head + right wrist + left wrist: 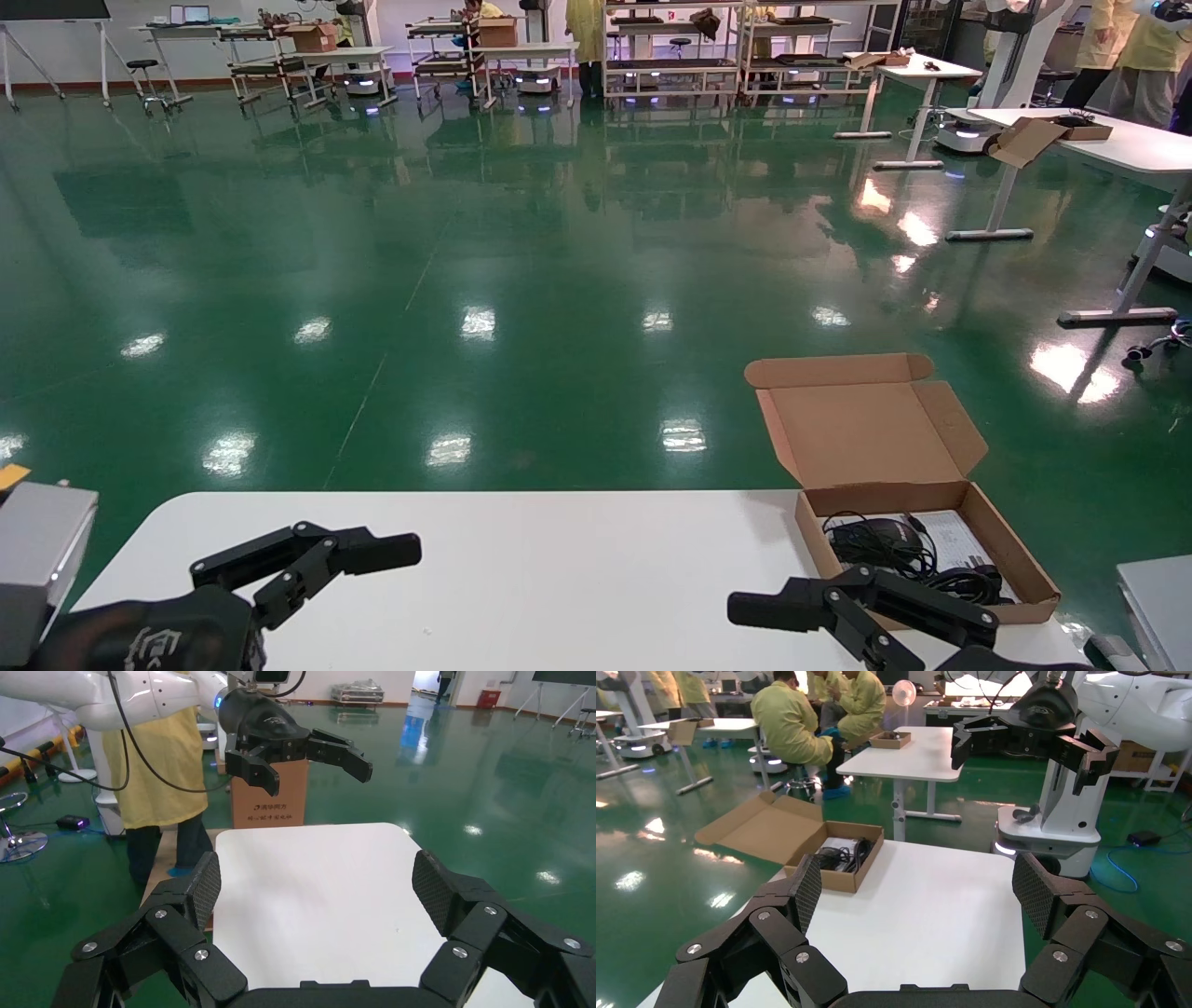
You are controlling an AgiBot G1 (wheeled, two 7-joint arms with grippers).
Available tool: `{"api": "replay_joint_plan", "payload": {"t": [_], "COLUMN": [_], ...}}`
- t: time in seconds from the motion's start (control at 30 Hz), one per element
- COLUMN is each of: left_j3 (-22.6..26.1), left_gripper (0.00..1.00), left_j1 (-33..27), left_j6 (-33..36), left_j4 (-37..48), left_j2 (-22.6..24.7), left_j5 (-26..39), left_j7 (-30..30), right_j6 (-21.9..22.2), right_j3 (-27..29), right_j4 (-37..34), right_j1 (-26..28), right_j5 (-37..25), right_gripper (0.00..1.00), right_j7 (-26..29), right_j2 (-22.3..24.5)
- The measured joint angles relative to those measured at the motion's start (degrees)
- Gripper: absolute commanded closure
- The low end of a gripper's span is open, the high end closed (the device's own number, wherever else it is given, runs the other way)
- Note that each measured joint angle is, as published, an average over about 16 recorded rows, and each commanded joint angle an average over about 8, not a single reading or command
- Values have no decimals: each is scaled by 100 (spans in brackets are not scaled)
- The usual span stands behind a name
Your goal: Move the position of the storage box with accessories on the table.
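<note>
The brown cardboard storage box (1010, 550) sits at the far right corner of the white table (559, 578), its lid open toward the far side. Inside lie a black mouse (875, 536), coiled black cables (964, 582) and a white paper sheet (950, 536). The box also shows in the left wrist view (838, 878). My right gripper (316, 881) is open and empty, held above the table beside the box's near left corner (838, 606). My left gripper (919, 896) is open and empty above the table's near left part (307, 568).
The grey block (37, 559) at the left and the grey object (1159, 596) at the right are parts of my arms. Green floor lies past the far edge. A brown carton (270, 801) and a person in yellow (151, 776) stand off the left end.
</note>
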Motion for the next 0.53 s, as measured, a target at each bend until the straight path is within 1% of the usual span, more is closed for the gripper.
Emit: {"api": "replay_joint_plan", "payload": {"t": [0.53], "left_j3": [0], "left_gripper": [0], "left_j1": [0], "left_j6": [0], "left_j4": [0], "left_j2": [0], "left_j5": [0], "left_j7": [0], "right_j6": [0], "right_j3": [0], "right_j4": [0], "right_j1": [0], "right_j5": [0], "right_gripper": [0], "right_j7": [0], "right_j2": [0]}}
